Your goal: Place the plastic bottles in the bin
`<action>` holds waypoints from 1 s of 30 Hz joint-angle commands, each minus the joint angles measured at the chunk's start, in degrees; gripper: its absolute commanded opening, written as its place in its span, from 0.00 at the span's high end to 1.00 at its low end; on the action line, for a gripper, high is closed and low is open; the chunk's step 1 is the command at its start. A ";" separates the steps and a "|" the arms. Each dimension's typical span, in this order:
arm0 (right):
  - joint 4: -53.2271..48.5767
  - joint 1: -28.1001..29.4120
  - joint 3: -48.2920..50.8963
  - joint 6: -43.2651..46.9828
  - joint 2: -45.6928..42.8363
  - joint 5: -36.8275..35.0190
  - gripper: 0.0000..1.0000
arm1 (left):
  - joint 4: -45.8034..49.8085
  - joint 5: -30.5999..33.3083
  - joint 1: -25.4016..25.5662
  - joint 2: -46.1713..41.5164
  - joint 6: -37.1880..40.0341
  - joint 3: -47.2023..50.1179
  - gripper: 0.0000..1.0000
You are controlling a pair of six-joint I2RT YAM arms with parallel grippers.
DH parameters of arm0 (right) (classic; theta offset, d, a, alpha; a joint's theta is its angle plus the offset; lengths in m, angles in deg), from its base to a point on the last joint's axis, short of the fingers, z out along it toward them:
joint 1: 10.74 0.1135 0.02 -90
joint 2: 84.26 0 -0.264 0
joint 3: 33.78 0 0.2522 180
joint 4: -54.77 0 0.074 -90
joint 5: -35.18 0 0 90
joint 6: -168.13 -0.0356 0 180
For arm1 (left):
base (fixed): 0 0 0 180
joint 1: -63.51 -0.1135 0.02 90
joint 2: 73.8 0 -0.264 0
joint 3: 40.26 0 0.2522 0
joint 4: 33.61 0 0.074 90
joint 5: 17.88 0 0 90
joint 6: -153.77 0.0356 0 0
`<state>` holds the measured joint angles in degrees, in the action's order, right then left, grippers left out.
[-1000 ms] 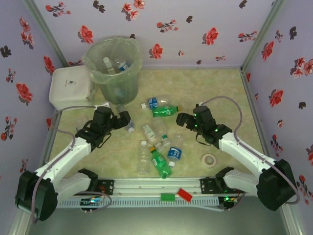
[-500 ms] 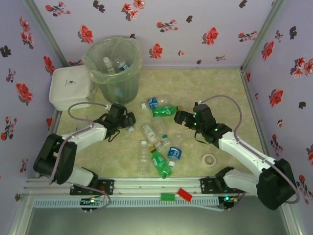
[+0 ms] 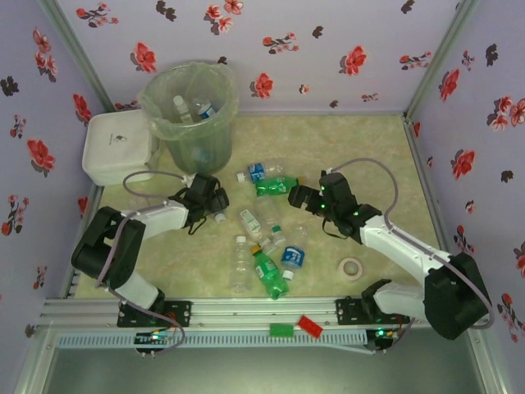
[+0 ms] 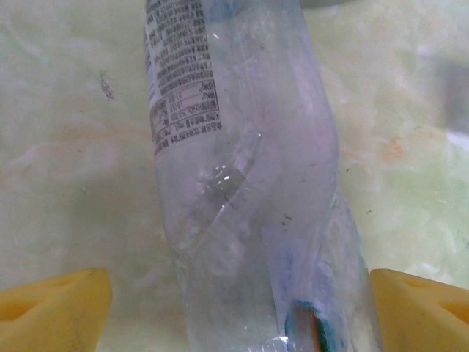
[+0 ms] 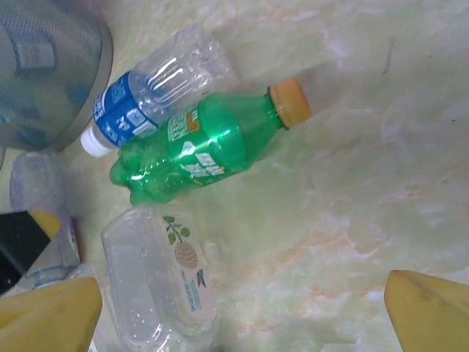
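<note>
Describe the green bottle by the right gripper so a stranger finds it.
From the bin, look right to the bottles ahead of the right gripper. The green bottle there has an orange cap and lies beside a blue-labelled bottle; the second green bottle lies farther from the bin.

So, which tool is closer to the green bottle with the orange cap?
Right. The right tool is open just beside the green bottle, at its cap end; the left tool is farther away, over a clear bottle.
</note>
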<state>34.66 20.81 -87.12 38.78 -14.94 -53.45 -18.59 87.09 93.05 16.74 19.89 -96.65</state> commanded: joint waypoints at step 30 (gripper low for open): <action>11.24 0.09 -10.27 0.44 15.91 10.75 0.00 | 1.40 16.17 -2.11 -39.01 4.73 17.32 0.53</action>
<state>42.88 20.81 -98.63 38.95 0.42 -43.99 -19.92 99.33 91.83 -16.70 23.28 -78.71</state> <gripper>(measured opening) 0.996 0.521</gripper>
